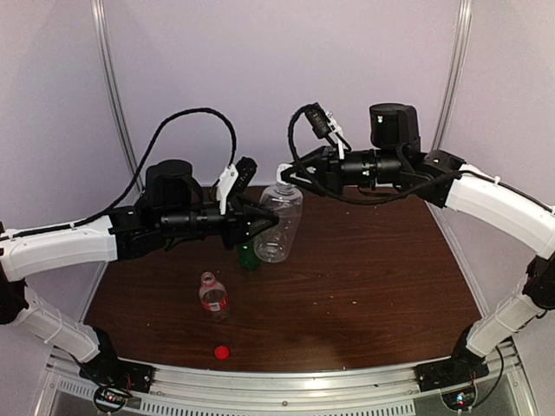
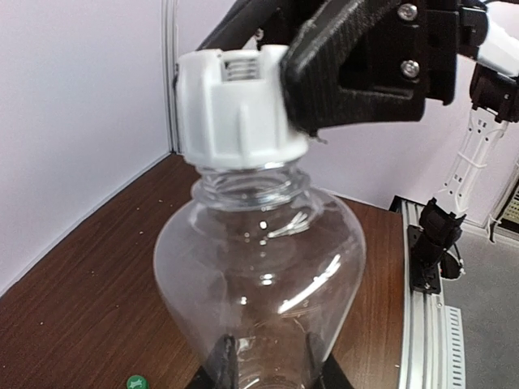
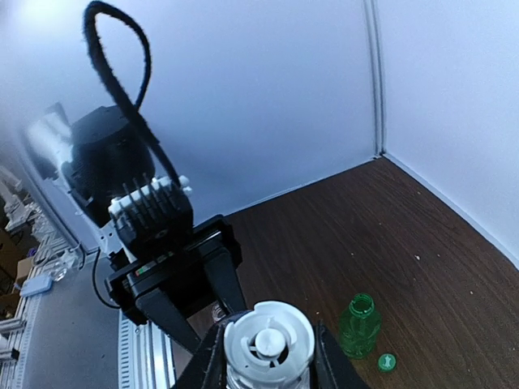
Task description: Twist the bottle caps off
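The larger clear bottle [image 1: 279, 221] is held off the table with my left gripper [image 1: 260, 222] shut on its body; its fingers [image 2: 223, 365] press the walls about halfway down. On the bottle's neck sits the white-grey cap [image 2: 235, 101], and my right gripper [image 3: 268, 344] is shut on it from both sides. The slim green bottle [image 3: 358, 326] stands uncapped on the table, its green cap [image 3: 387, 362] lying beside it. Nearer the front stands the short clear bottle with red label [image 1: 212, 295]. The red cap [image 1: 222, 352] lies apart from it.
The brown table [image 1: 373, 277] is closed in by pale walls at the back and sides. A metal rail [image 1: 295, 381] with both arm bases runs along its near edge. A black cable [image 1: 186, 121] loops above the left arm.
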Controlling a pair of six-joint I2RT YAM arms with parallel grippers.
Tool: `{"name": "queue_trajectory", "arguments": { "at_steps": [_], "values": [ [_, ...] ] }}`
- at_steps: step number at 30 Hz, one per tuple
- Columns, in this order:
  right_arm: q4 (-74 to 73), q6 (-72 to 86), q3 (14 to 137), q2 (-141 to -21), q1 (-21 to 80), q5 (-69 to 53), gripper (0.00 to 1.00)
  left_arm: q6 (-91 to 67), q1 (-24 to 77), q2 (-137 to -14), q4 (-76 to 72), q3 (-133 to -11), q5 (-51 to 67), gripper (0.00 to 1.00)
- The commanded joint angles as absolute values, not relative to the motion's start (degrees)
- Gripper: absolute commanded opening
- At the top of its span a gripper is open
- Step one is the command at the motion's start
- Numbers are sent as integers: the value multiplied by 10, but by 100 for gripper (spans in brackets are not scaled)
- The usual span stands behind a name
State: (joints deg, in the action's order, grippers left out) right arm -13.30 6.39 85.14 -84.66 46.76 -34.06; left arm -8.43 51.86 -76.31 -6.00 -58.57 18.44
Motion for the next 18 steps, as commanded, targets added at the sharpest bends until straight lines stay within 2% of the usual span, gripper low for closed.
{"name": "queue_trajectory", "arguments": {
  "at_steps": [1,7,15,18],
  "values": [
    [-132,-35,873,-866,451,-584,16,-69,521,-730,-115,-577,286,4],
    [-152,-67,897,-900,425,-707,23,-82,521,-723,-135,-568,350,4],
    [-137,-37,885,-892,420,-667,30,-84,521,-725,-137,-567,341,4],
    [-135,-25,879,-881,421,-638,36,-84,521,-730,-137,-569,332,4]
  ]
}}
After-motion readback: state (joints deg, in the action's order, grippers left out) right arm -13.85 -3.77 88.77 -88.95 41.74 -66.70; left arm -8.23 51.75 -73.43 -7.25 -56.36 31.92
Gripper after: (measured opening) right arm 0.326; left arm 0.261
